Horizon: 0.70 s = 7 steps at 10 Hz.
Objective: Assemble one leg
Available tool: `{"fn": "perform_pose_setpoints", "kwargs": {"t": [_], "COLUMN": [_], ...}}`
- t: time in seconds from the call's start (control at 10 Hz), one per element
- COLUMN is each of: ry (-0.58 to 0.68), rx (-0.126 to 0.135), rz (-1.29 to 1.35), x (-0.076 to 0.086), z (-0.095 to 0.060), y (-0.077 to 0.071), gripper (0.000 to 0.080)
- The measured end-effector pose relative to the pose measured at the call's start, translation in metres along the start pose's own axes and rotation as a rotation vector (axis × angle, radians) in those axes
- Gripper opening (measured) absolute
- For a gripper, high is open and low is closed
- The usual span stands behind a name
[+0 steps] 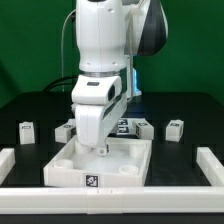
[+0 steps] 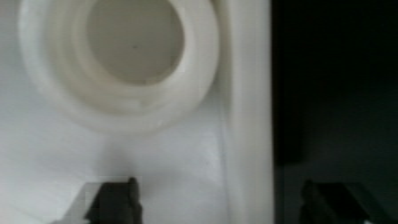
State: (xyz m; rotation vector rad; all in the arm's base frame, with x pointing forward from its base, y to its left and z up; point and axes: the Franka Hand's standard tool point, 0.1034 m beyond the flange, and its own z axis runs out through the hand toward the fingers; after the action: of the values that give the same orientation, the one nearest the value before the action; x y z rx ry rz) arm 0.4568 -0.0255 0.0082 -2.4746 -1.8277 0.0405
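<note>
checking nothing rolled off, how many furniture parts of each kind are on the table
legs: 4
white square top: 1
total: 5

The exterior view is taken from in front of the white top [image 1: 135,160], slightly above the desk [image 1: 30,105]. It faces the arm [image 1: 100,45] over the top, and the whole top is taken in. The wrist view is taken from just above the top, very near, facing down past the fingertips [image 2: 118,198] of the hand [image 2: 222,202]. Only the top is shared by the two views, here one round socket [image 2: 134,112] and an edge.
</note>
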Motion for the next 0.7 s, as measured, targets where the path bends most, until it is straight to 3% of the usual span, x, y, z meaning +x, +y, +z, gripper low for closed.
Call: {"fn": "perform_pose_setpoints", "kwargs": {"t": [0.1, 0.2, 0.3, 0.4, 0.7], "ry": [0.0, 0.0, 0.002, 0.002, 0.002], "rx": [0.0, 0.001, -0.007, -0.008, -0.009], "rz": [0.0, 0.0, 0.0, 0.001, 0.0], "x": [0.0, -0.0001, 0.0004, 0.0004, 0.0005], "z": [0.0001, 0.0002, -0.0008, -0.001, -0.0011], "y": [-0.0001, -0.0003, 0.0014, 0.0018, 0.0018], "gripper": [0.0323, 0.0127, 0.0127, 0.0063, 0.0063]}}
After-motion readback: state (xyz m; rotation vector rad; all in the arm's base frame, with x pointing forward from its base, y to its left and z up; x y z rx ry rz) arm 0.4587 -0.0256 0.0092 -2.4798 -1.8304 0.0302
